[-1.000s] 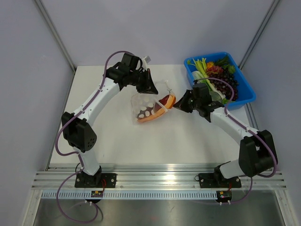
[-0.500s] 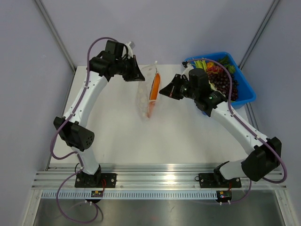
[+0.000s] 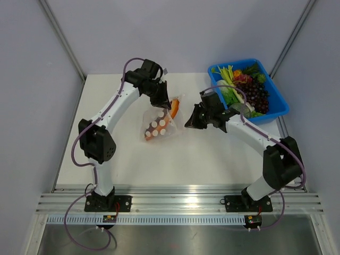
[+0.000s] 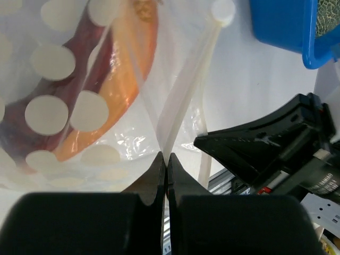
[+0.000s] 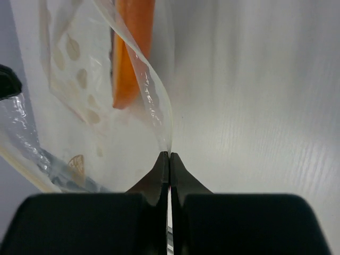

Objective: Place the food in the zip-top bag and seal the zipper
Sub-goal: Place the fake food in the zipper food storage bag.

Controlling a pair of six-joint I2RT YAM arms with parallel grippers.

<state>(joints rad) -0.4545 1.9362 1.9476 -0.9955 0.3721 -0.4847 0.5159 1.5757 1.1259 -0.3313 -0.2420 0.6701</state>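
The clear zip-top bag point(image 3: 159, 123) with white dots hangs from my grippers between my arms. The orange and dark red piece of produce point(image 3: 173, 108) is inside it; it also shows in the left wrist view point(image 4: 114, 90) and the right wrist view point(image 5: 130, 48). My left gripper point(image 3: 162, 102) is shut on the bag's mouth edge point(image 4: 183, 101) at its far end. My right gripper point(image 3: 189, 123) is shut on a flap of the bag's plastic point(image 5: 154, 101) at its right side. The white-stalked leek point(image 3: 229, 85) lies in the blue bin. The zipper strip point(image 4: 202, 64) runs along the mouth.
A blue plastic bin point(image 3: 276, 109) at the back right holds the leek, dark purple grapes point(image 3: 256, 93), a green head and other produce. Its corner shows in the left wrist view point(image 4: 281, 26). A metal rail point(image 3: 180, 202) runs along the near edge.
The bag was lifted and stretched upright between both grippers half a second ago. Now it hangs a little lower, and both grippers have come down and towards the near side with it.
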